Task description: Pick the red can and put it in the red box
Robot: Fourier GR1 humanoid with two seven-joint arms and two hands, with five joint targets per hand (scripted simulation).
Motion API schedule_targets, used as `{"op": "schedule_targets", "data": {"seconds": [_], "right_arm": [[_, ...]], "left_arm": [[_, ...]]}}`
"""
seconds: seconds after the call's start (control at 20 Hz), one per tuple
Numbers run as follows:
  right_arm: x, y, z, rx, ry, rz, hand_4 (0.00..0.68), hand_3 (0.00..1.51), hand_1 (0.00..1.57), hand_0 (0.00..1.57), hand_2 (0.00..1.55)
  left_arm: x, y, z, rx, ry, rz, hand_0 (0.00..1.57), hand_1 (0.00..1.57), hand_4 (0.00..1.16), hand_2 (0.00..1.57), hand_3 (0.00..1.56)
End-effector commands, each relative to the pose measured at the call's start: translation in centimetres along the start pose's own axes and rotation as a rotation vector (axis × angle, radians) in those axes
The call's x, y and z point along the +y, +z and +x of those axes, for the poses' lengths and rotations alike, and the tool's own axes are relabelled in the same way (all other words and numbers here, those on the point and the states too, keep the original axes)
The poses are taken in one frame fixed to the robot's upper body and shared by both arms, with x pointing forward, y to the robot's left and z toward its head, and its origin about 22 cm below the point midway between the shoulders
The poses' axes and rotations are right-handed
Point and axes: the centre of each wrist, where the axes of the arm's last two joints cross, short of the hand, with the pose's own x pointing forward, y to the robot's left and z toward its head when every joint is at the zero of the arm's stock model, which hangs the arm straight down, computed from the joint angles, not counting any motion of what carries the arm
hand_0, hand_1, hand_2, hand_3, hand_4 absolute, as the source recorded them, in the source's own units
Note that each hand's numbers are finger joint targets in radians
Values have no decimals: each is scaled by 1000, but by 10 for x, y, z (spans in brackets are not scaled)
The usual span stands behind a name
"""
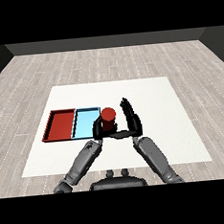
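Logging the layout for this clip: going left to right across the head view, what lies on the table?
red tray → light blue tray → left hand curled round the red can → right hand, fingers straight, beside the can.

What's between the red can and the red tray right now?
The light blue tray lies between them: the red can, with the left hand curled round it, sits at that tray's right edge, and the red tray is on its far left side. Nothing else visible.

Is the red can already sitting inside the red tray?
No, the red can stands upright right of the light blue tray, far from the red tray.
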Motion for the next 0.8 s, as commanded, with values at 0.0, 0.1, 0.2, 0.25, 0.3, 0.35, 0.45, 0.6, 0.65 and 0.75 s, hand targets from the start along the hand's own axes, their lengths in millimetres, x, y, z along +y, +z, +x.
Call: {"op": "schedule_targets", "data": {"seconds": [0.0, 0.1, 0.2, 0.25, 0.3, 0.35, 0.45, 0.6, 0.65, 0.75], "right_arm": [[-18, -8, 22, -29, -1, 6, 0, 0, 0, 0, 0], [-22, 10, 21, -52, 8, -32, 0, 0, 0, 0, 0], [-27, 23, 43, -50, -57, -43, 0, 0, 0, 0, 0], [-49, 9, 35, -62, -48, -56, 0, 0, 0, 0, 0], [-63, 26, 38, -68, -31, -67, 0, 0, 0, 0, 0], [-64, 31, 51, -58, -27, -66, 0, 0, 0, 0, 0], [-73, 37, 38, -68, -8, -84, 0, 0, 0, 0, 0], [-95, 52, 52, -44, 27, -104, 0, 0, 0, 0, 0], [-102, 55, 55, -42, 13, -108, 0, 0, 0, 0, 0], [-117, 72, 45, 10, 24, -180, 0, 0, 0, 0, 0]], "left_arm": [[6, 1, 1, -18, -16, 13, 1571, 1571, 1134, 1559, 1460], [24, -2, 18, -26, -22, 3, 1571, 1571, 1133, 1561, 1465], [28, -28, 15, -36, -42, 34, 1571, 1571, 1126, 1568, 1472], [47, -23, 27, -31, -56, 62, 1571, 1571, 1127, 1571, 1472], [65, -21, 25, -43, -54, 66, 1571, 1571, 1128, 1571, 1476], [56, -33, 30, -47, -51, 83, 1571, 1571, 1135, 1571, 1484], [64, -28, 26, -53, -96, 102, 1571, 1571, 1133, 1571, 1480], [94, -47, 32, -50, -170, 145, 1571, 1571, 1127, 1571, 1482], [110, -50, 35, -32, -186, 168, 1571, 1571, 1136, 1571, 1476], [128, -63, 56, -57, -245, 187, 1571, 1571, 1118, 1571, 1490]]}}
